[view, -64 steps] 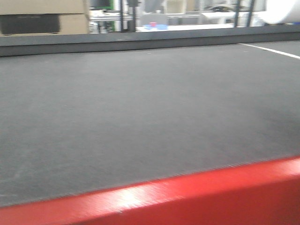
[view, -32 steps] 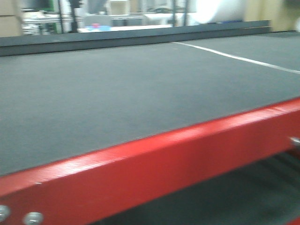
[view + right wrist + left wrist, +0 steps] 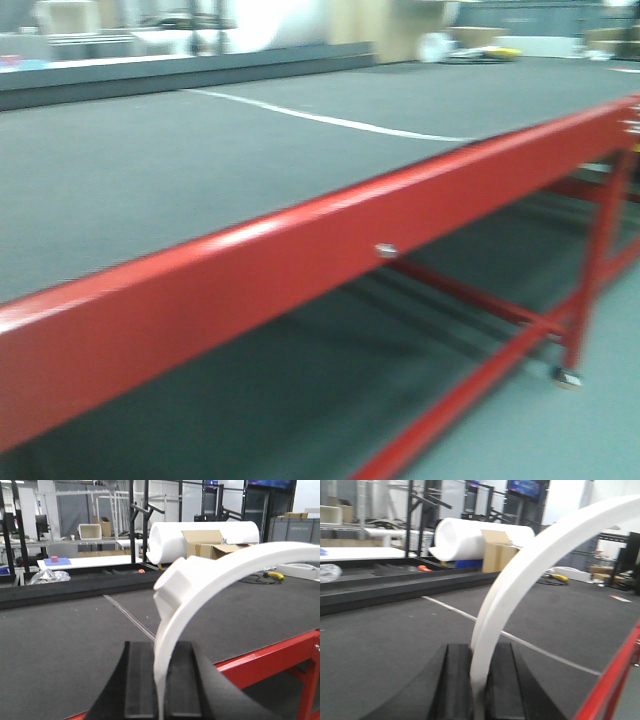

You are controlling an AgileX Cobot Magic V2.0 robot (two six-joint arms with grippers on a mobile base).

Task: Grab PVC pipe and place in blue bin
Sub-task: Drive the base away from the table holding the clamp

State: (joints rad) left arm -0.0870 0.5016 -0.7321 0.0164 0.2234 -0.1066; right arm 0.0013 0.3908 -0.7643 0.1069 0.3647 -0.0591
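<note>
We judge the grasp done and the carry in hand. The left gripper (image 3: 479,682) is pressed together on the foot of the left PVC pipe (image 3: 535,555). The right gripper (image 3: 160,690) pinches the right PVC pipe (image 3: 250,562) the same way. Both pieces are held in the air above the grey counter (image 3: 120,190), touching nothing but the jaws.

Each white arch rises from between the jaws at 6 o'clock and curves over toward 2 o'clock. Its long axis follows that diagonal, and its free end runs out of the picture at 2 o'clock. The right one carries a blocky lump near 9 o'clock on its bend.

We cannot make out the blue bin in any view, and the front view is smeared. The next move calls for finding the bin, bringing a gripper over its opening, then spreading the jaws.
</note>
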